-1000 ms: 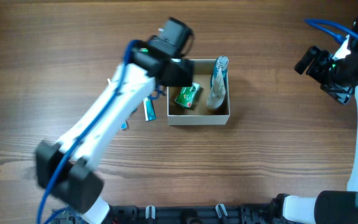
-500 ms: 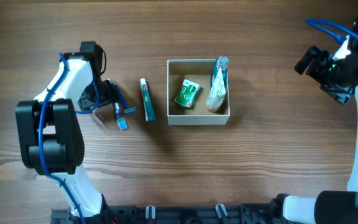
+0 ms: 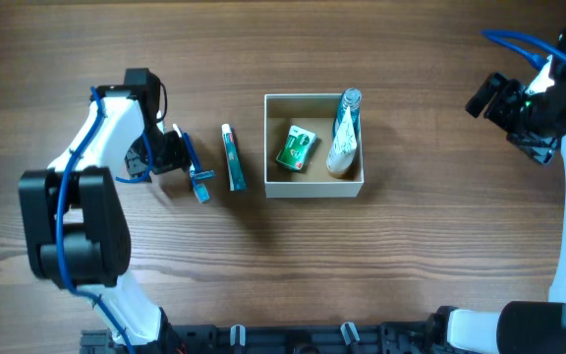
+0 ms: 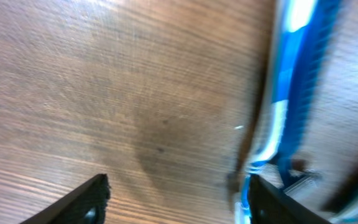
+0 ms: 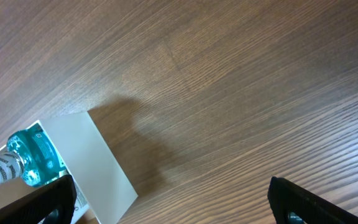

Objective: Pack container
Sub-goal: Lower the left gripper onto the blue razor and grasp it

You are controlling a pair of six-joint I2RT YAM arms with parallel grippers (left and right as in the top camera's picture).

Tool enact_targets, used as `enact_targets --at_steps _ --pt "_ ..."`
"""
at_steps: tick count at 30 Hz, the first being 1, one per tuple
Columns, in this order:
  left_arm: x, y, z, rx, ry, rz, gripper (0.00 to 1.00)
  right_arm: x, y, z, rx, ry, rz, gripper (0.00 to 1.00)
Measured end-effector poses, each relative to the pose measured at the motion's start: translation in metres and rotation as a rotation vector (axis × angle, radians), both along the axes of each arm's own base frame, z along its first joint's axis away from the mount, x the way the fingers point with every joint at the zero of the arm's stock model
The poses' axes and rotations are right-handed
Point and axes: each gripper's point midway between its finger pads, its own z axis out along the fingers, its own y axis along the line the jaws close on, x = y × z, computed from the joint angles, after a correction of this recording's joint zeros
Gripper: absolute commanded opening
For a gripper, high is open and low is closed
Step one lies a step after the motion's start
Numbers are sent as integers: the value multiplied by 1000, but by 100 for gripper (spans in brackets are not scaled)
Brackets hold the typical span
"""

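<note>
The container [image 3: 314, 188] is a small white box with a tan inside at the table's centre. In it lie a green packet [image 3: 296, 147] and a teal bottle [image 3: 343, 133]. A teal toothpaste tube [image 3: 232, 157] lies on the table just left of the box. A blue razor [image 3: 198, 173] lies further left. My left gripper [image 3: 172, 152] is low beside the razor. In the left wrist view the gripper [image 4: 176, 199] is open over bare wood, with the razor [image 4: 294, 87] by one finger. My right gripper [image 3: 487, 96] is open and empty at the far right.
In the right wrist view the box's white outer wall [image 5: 95, 158] and the bottle's cap [image 5: 33, 155] show at the lower left, with my open fingers [image 5: 179, 202] over bare wood. The table is dark wood-grain.
My left arm has drawn back from the box to the left side of the table and come down beside the blue razor. The right arm has not moved.
</note>
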Motion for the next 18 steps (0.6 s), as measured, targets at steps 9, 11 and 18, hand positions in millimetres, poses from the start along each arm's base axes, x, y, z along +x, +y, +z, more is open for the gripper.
enact_targets --at_steps 9,11,18 --pt "35 -9 -2 -53 -137 -3 70 0 0 0 0 0 0 100" --pt "31 -9 -14 -54 -103 -2 71 0 0 0 0 0 0 100" --pt "21 -5 -23 -29 -46 19 69 0 0 0 0 0 0 100"
